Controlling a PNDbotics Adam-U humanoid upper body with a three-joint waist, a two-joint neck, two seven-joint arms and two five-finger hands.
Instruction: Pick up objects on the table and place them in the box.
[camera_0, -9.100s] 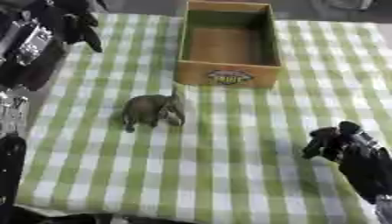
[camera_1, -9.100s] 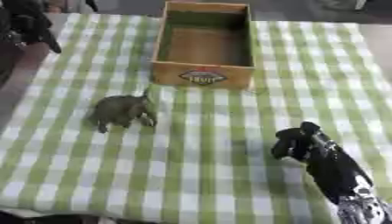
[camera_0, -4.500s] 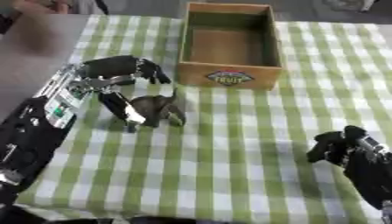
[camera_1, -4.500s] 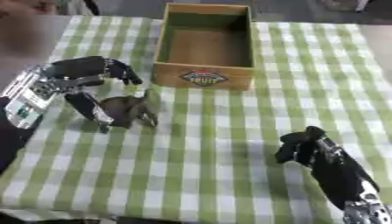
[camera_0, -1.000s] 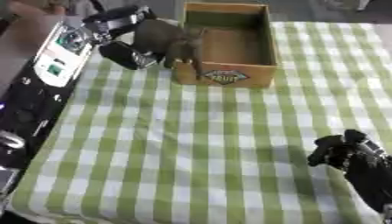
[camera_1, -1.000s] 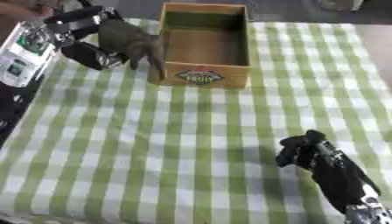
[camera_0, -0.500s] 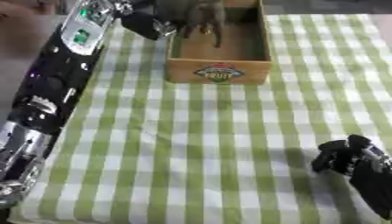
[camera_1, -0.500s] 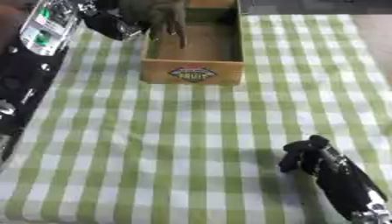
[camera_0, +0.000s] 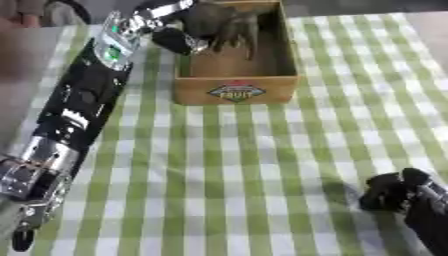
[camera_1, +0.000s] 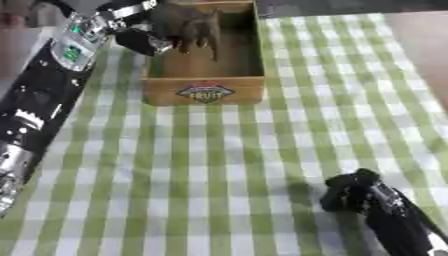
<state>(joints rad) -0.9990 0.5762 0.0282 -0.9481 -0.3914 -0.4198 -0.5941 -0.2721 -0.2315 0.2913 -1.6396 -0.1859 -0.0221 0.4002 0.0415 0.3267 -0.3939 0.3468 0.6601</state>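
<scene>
A grey toy elephant (camera_0: 223, 26) hangs inside the open wooden box (camera_0: 236, 91), above its floor, legs pointing down. My left hand (camera_0: 178, 37) reaches in from the upper left, over the box's left wall, with its fingers curled round the elephant. The box stands at the far middle of the green checked tablecloth (camera_0: 236, 165) and bears a "fruit" label on its front. My right hand (camera_0: 392, 188) hovers above the cloth at the lower right, its dark fingers curled and holding nothing.
My left forearm (camera_0: 79, 105) lies along the left side of the table, from the lower left corner up to the box. A person's sleeve (camera_0: 22, 7) shows at the far left edge.
My left hand has carried the elephant further over the box and lower into it. The camera has tilted, so the whole picture has shifted. The right hand has stayed in place.
</scene>
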